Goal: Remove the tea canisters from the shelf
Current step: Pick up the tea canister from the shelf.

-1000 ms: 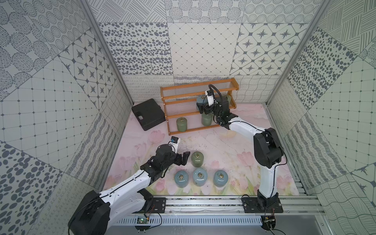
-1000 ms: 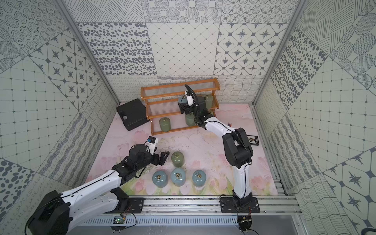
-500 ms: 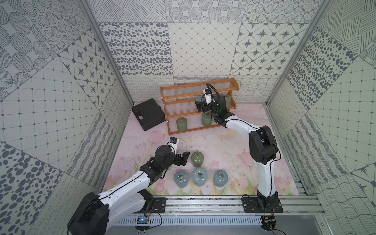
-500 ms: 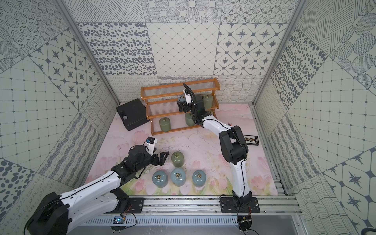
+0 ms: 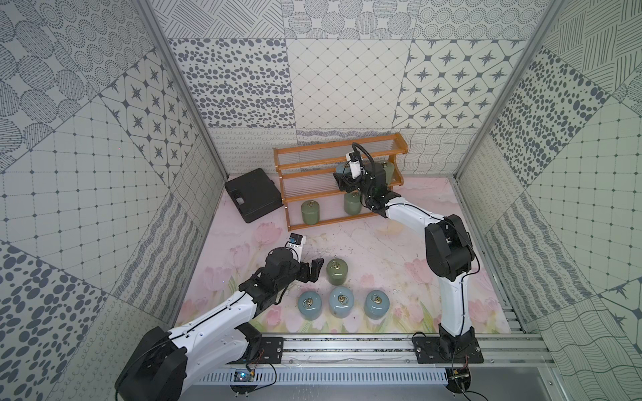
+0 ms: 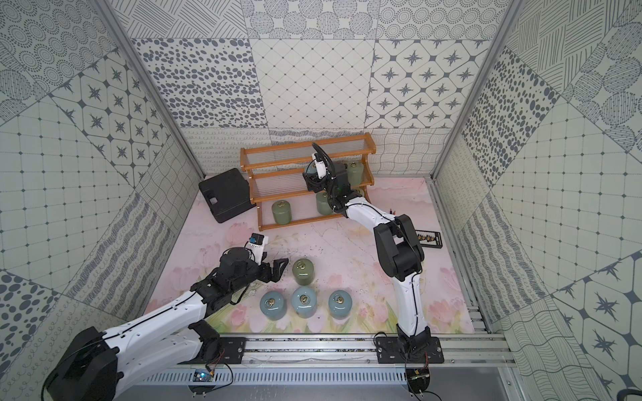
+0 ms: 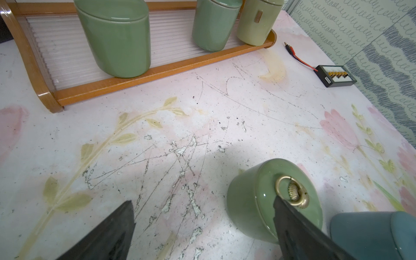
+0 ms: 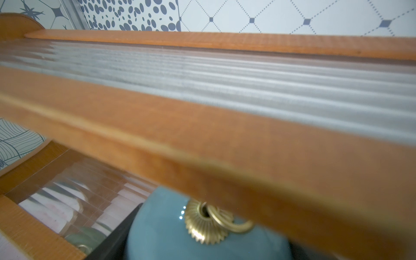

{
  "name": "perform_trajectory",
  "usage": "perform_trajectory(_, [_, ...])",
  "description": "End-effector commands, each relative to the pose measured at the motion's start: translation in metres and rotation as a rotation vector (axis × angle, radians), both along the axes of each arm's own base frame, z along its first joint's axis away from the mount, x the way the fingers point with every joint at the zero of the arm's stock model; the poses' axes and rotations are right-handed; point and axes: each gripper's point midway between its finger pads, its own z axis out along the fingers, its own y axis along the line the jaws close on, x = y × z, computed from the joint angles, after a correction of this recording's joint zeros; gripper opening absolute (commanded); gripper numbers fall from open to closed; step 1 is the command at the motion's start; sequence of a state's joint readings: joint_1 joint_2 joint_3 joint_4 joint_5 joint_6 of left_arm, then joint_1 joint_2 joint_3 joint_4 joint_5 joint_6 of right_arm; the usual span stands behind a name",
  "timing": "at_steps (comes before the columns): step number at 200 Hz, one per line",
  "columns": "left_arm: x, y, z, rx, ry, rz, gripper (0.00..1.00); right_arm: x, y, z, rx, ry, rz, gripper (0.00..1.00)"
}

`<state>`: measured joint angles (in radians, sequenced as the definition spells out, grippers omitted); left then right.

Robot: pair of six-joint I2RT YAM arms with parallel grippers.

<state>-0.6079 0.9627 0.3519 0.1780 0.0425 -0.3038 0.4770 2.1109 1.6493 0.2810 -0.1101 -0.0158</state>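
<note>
The orange-brown shelf (image 5: 338, 144) stands at the back. My right gripper (image 5: 342, 177) reaches into its middle tier and is shut on a light blue canister (image 8: 162, 234), its black fingers (image 8: 112, 238) against the sides. A sage canister (image 6: 355, 170) stands further right on that tier. The bottom tier holds two green canisters (image 5: 310, 212) (image 5: 352, 203) and a pale yellow one (image 7: 256, 20). On the table stand a green canister (image 5: 336, 272) and three light blue ones (image 5: 341, 301). My left gripper (image 5: 314, 269) is open just left of the green one, holding nothing.
A flat black case (image 5: 252, 198) lies left of the shelf against the wall. A small black device (image 6: 429, 239) with a red wire sits by the right wall. The arms' mounting rail (image 5: 347, 347) runs along the front edge.
My right gripper has gone from open to shut on the light blue canister in the middle tier, reaching slightly further in. The left arm has hardly moved.
</note>
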Motion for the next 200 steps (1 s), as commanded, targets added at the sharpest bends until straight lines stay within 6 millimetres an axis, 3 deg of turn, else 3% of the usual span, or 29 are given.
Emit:
perform_trajectory(1, [0.006,-0.003,0.011,-0.046,-0.031,0.011,1.00,-0.012,-0.004,0.035,0.026,-0.070,0.021,0.80])
perform_trajectory(65, [0.005,-0.003,0.009,-0.061,-0.021,0.015,1.00,-0.035,-0.013,0.064,0.047,-0.115,0.047,0.79])
perform_trajectory(97, [0.004,-0.004,0.007,-0.066,-0.012,0.014,1.00,-0.047,-0.019,0.067,0.048,-0.116,0.051,0.78])
perform_trajectory(153, [0.004,-0.007,0.008,-0.079,-0.010,0.006,1.00,-0.071,-0.031,0.061,0.057,-0.090,0.052,0.78])
perform_trajectory(200, [0.002,-0.009,0.008,-0.088,-0.005,-0.006,1.00,-0.101,-0.049,0.045,0.080,-0.058,0.029,0.78])
